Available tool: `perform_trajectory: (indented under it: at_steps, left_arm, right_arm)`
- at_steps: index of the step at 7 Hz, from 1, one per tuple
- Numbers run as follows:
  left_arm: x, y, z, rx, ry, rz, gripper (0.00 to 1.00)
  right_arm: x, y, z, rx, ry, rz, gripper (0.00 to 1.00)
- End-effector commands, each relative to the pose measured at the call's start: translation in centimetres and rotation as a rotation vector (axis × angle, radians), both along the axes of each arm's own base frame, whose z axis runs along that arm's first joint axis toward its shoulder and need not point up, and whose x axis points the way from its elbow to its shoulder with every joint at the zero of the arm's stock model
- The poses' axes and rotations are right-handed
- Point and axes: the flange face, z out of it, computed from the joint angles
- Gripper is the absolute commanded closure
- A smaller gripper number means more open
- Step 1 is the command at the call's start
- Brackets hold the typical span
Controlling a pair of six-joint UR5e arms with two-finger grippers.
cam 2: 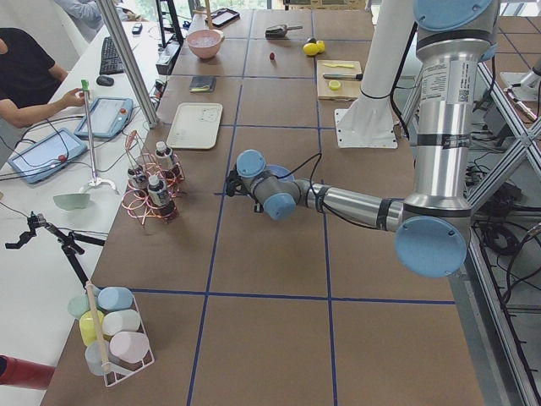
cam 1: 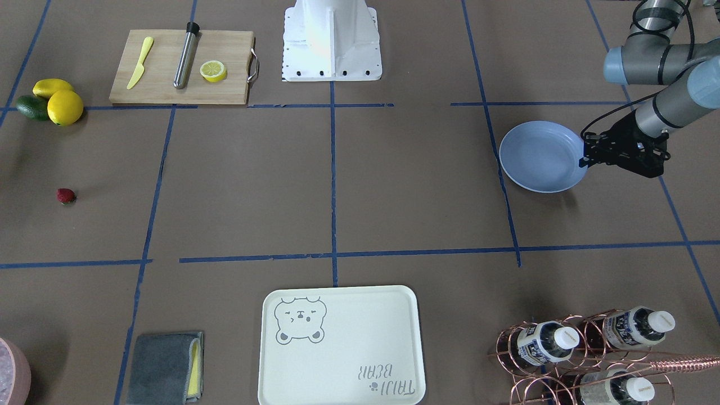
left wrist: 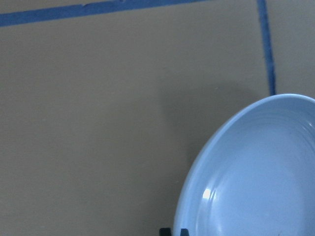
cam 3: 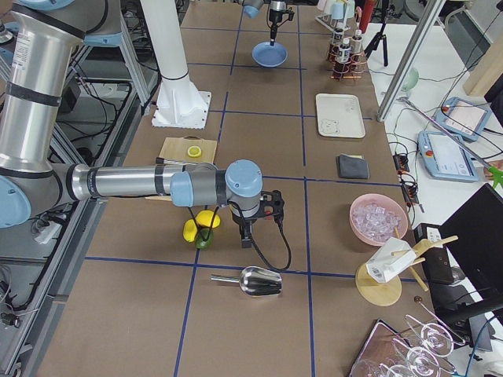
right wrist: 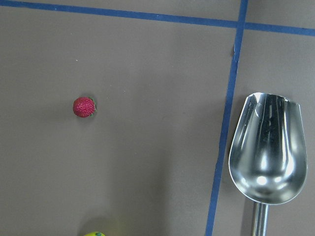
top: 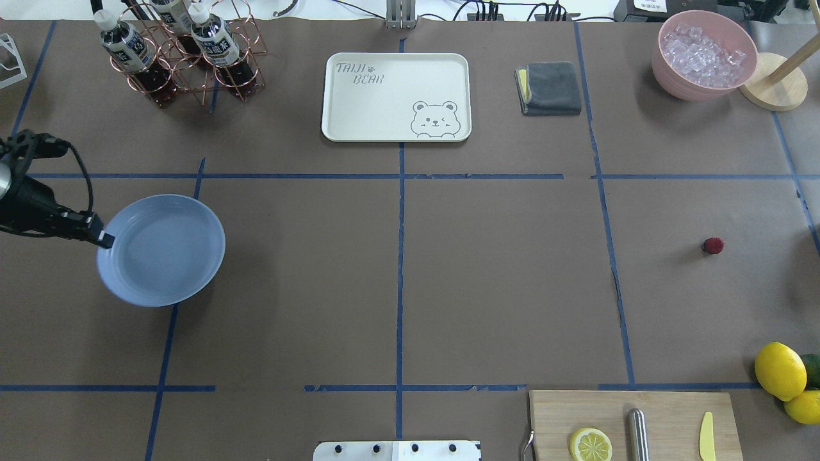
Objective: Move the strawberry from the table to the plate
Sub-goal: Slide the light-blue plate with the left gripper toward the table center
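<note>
Your small dark-red strawberry (right wrist: 84, 106) lies alone on the brown-paper tabletop (top: 500, 288) near its right edge, well apart from the yellow lemons (top: 779, 370) at the robot-side right corner. Expect it to be light and rounded, so it is likely to roll or squirt out of a hard pinch. Take it across its widest middle from straight above and close gently. The right gripper (cam 3: 246, 238) hangs over that area, its jaws fully open. The left gripper (top: 106, 241) seems to pinch, jaws narrow, the rim of the round light-blue glossy plastic plate (top: 160, 256) by the left edge.
</note>
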Motion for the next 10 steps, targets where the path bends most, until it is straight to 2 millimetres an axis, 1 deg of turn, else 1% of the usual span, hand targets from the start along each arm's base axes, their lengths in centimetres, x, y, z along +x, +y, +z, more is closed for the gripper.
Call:
perform_trajectory:
  at_steps: [1,2,3,4,5,6,7,8,9,10]
  left_arm:
    - [9.5,0.4,-12.4,-0.208,0.130,-0.031,1.00]
    - [15.2,1.4,-17.9,-0.244,0.160,-0.048,1.00]
    - [22.0,4.5,-20.8,-0.273,0.157,-0.054,1.00]
    - [25.7,5.4,-21.6,-0.248,0.146,-0.090,1.00]
    - [27.9,5.3,-21.5,-0.226,0.133,-0.134,1.00]
    - [29.6,5.7,-21.3,-0.219,0.117,-0.145,1.00]
    - [30.9,6.2,-21.0,-0.209,0.107,-0.156,1.00]
    - [31.3,6.2,-21.0,-0.204,0.105,-0.164,1.00]
    - [31.6,6.1,-20.4,-0.205,0.094,-0.164,1.00]
    - [31.6,6.0,-20.3,-0.205,0.091,-0.165,1.00]
  right_arm:
    - [-0.2,0.0,-0.6,0.018,-0.028,-0.009,0.00]
    - [-0.2,-0.2,-0.7,0.050,-0.034,-0.007,0.00]
    - [-0.2,-0.2,-0.6,0.043,-0.032,-0.004,0.00]
    - [-0.2,0.0,-0.5,0.041,-0.033,-0.004,0.00]
    - [-0.2,0.2,-0.3,0.030,-0.039,-0.003,0.00]
    - [-0.2,0.2,-0.4,0.038,-0.038,-0.003,0.00]
    - [-0.2,0.2,-0.4,0.041,-0.036,-0.004,0.00]
    - [-0.2,0.2,-0.5,0.046,-0.037,-0.006,0.00]
    - [-0.2,0.2,-0.7,0.050,-0.038,-0.007,0.00]
    - [-0.2,0.2,-0.7,0.050,-0.038,-0.005,0.00]
